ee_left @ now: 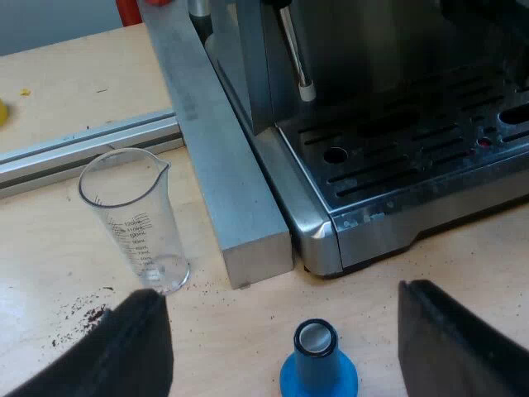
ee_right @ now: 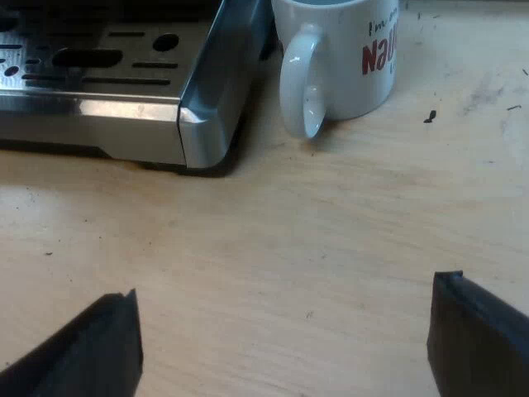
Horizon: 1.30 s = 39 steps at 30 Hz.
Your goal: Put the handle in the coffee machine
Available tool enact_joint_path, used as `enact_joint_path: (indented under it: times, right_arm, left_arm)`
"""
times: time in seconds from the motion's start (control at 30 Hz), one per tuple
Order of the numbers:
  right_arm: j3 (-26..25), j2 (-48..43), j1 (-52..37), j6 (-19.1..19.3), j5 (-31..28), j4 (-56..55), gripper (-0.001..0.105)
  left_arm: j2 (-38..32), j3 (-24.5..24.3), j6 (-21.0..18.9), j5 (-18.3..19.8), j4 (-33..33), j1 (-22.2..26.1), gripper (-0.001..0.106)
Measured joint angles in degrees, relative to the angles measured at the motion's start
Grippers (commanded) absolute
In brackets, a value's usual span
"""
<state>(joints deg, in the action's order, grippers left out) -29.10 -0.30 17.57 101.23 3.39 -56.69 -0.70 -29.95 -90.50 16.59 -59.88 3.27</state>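
Note:
The espresso machine (ee_left: 397, 124) shows its slotted drip tray (ee_left: 430, 157) and a steam wand (ee_left: 296, 50) above it. My left gripper (ee_left: 285, 343) is open, hovering over a blue tamper (ee_left: 318, 368) that stands on the wooden table close to the machine's corner. My right gripper (ee_right: 285, 343) is open over bare table, a short way from the other corner of the machine's drip tray (ee_right: 107, 74). Nothing is between either pair of fingers.
A clear measuring glass (ee_left: 136, 219) stands upright beside a metal bar (ee_left: 219, 157) that runs along the machine's side. Coffee grounds (ee_left: 83, 318) are scattered near the glass. A white mug (ee_right: 339, 54) with red lettering stands next to the drip tray's corner.

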Motion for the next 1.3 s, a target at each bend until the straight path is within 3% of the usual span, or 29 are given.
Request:
enact_joint_path:
  times: [0.43,0.8,1.3]
  right_arm:
    - [0.0,0.0,-0.41,0.0,0.0,-0.1,0.072]
    - [0.0,0.0,-10.77,0.0,0.0,-0.06,0.072]
    - [0.0,0.0,-11.09,0.0,0.0,-0.06,0.072]
  left_arm:
    - [0.0,0.0,0.0,0.0,0.0,0.0,0.061]
    - [0.0,0.0,0.0,0.0,0.0,0.0,0.061]
    - [0.0,0.0,0.0,0.0,0.0,0.0,0.061]
